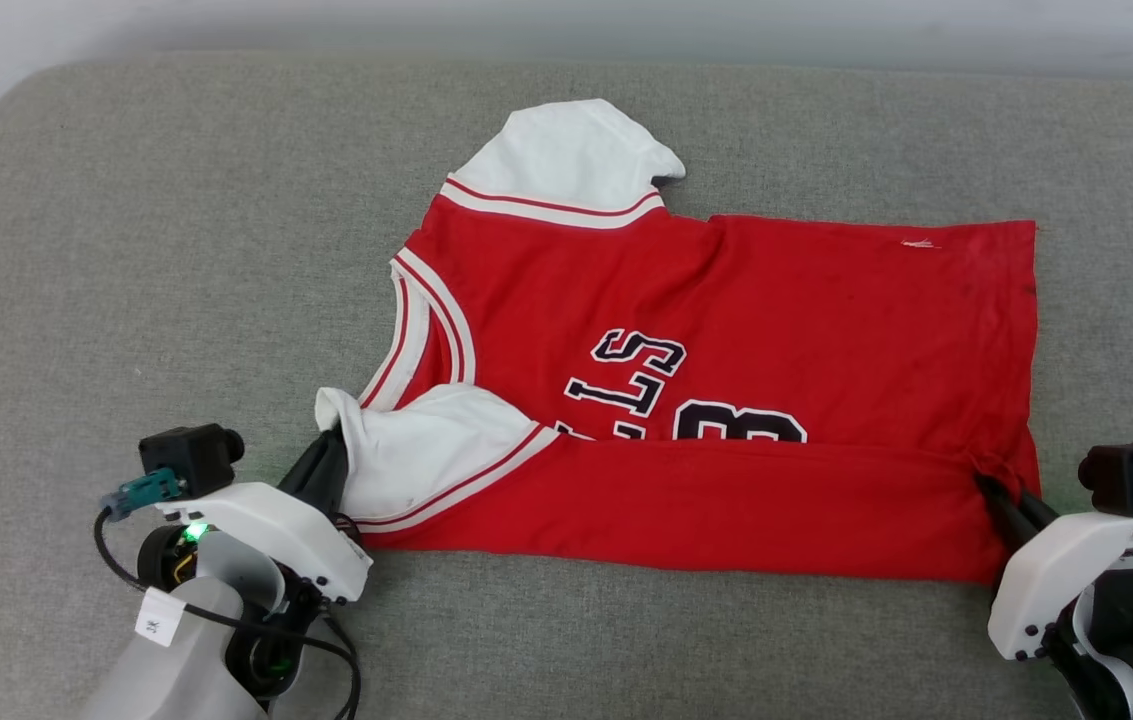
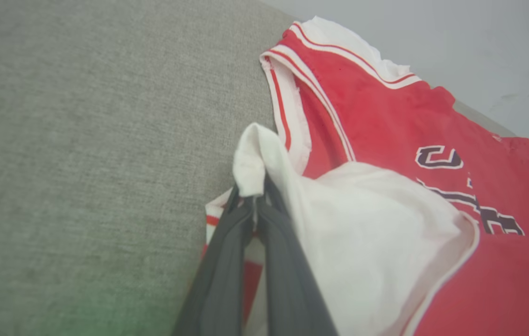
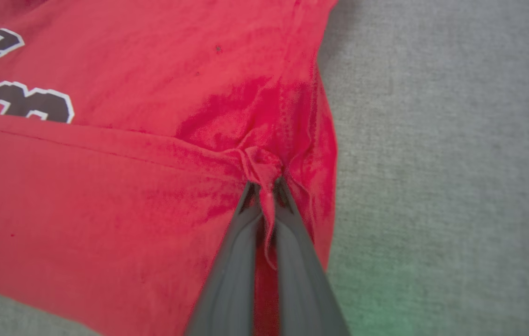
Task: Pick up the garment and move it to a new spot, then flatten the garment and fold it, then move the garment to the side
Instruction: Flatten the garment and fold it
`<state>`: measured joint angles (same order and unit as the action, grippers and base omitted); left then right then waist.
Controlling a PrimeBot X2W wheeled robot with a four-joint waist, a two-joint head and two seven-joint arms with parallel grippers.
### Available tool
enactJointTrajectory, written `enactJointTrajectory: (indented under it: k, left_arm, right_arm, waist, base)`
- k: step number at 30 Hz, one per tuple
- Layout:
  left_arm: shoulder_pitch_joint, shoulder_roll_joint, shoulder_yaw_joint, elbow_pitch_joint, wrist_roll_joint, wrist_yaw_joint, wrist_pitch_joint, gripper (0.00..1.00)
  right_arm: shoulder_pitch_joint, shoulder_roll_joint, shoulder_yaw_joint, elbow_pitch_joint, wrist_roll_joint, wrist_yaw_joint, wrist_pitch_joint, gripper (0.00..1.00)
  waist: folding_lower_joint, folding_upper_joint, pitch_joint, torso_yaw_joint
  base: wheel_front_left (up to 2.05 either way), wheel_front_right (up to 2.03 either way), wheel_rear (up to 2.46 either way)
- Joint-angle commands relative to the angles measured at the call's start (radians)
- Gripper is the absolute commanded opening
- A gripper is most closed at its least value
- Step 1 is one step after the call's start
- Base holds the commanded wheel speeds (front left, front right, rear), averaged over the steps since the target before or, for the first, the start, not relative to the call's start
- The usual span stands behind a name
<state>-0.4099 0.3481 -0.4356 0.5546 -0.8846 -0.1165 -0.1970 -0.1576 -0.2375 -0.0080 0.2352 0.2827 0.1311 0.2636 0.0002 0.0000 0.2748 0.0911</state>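
The left gripper is clamped on the white sleeve end of the garment, at its near left corner. The right gripper pinches bunched red cloth at the near right corner. Between them the near edge lies folded over the number, on the grey padded surface.

Red garment, white striped sleeves, black lettering, grey surface.

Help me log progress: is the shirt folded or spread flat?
Partly folded: the shirt has its near edge turned over the lettering, covering its lower part; left tool and right tool pinch it.
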Motion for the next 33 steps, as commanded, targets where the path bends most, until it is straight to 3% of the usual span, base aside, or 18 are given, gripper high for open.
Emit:
enactJointTrajectory:
  k: [1, 5, 6, 7, 8, 9, 17, 23, 27, 33]
  left_arm:
    - [-0.024, -0.007, -0.017, 0.024, 0.0, -0.008, 0.005, 0.0]
    - [-0.048, -0.016, -0.053, 0.084, -0.023, -0.013, 0.019, 0.0]
    - [-0.051, -0.017, -0.061, 0.094, -0.029, -0.013, 0.016, 0.11]
    - [-0.054, -0.017, -0.068, 0.099, -0.036, -0.014, 0.014, 0.41]
    - [-0.056, -0.014, -0.071, 0.104, -0.044, -0.014, 0.008, 0.93]
    - [-0.057, -0.008, -0.074, 0.109, -0.049, -0.014, 0.001, 1.0]
    - [-0.052, 0.032, -0.062, 0.145, -0.058, -0.014, -0.039, 1.0]
    - [-0.064, 0.091, -0.056, 0.162, -0.057, -0.009, 0.0, 1.0]
    - [-0.071, 0.145, -0.072, 0.128, -0.08, -0.009, 0.13, 1.0]
    - [-0.048, 0.249, -0.105, -0.038, -0.2, -0.013, 0.46, 1.0]
  right_arm:
    - [-0.011, 0.001, 0.012, 0.033, 0.006, -0.001, -0.003, 0.0]
    - [-0.027, 0.003, 0.044, 0.092, 0.007, -0.001, -0.023, 0.0]
    - [-0.03, 0.002, 0.046, 0.101, 0.003, -0.001, -0.038, 0.27]
    - [-0.033, 0.006, 0.045, 0.105, 0.004, -0.001, -0.058, 0.49]
    - [-0.035, 0.008, 0.047, 0.107, 0.003, -0.001, -0.083, 1.0]
    - [-0.036, 0.008, 0.048, 0.105, -0.002, -0.001, -0.113, 1.0]
    - [-0.005, 0.04, 0.001, 0.064, -0.05, -0.001, -0.336, 1.0]
    - [0.05, 0.086, -0.047, 0.01, -0.092, -0.001, -0.39, 1.0]
    - [0.09, 0.105, -0.062, -0.041, -0.107, -0.001, -0.369, 1.0]
    - [0.134, 0.127, -0.077, -0.126, -0.119, -0.001, -0.326, 1.0]
  waist:
    - [-0.0002, 0.0, 0.006, 0.0]
    - [-0.0002, 0.0, 0.003, -0.004]
    - [-0.0002, 0.0, -0.002, -0.005]
    - [-0.0002, 0.0, -0.007, -0.006]
    - [-0.0002, 0.0, -0.013, -0.007]
    - [-0.0002, 0.0, -0.022, -0.008]
    - [-0.0002, 0.0, -0.089, -0.019]
    - [-0.0002, 0.0, -0.152, -0.024]
    - [-0.0002, 0.0, -0.183, -0.031]
    - [-0.0002, 0.0, -0.192, -0.042]
  base:
    - [0.0, 0.0, 0.0]
    - [0.0, 0.0, 0.0]
    - [0.0, 0.0, 0.0]
    - [0.0, 0.0, 0.0]
    - [0.0, 0.0, 0.0]
    - [0.0, 0.0, 0.0]
    - [0.0, 0.0, 0.0]
    - [0.0, 0.0, 0.0]
    - [0.0, 0.0, 0.0]
    - [0.0, 0.0, 0.0]
